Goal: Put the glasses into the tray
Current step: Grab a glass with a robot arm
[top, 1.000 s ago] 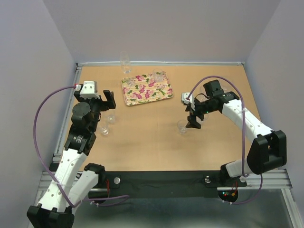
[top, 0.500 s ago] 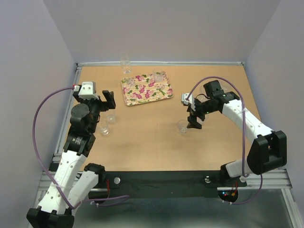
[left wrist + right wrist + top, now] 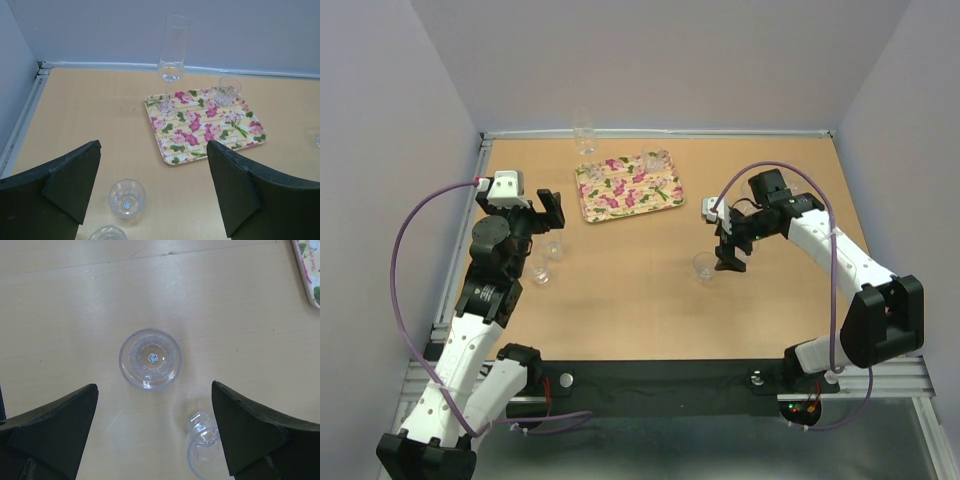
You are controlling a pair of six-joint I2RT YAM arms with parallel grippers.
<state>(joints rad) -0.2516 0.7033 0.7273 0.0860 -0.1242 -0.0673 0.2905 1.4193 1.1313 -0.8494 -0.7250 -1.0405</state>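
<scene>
While your left claw hangs over the surface with its fingers spread wide and empty, a pair of tumblers stands below it. Your right claw is just as wide apart, holding nothing, above an upright tumbler, with a second tumbler near one finger. On the tray stand a corner tumbler and a tall flute.

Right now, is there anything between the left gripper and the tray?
No. In the top external view the strip of table between the left gripper and the tray is bare; the two nearby tumblers stand nearer the arm's base.
</scene>
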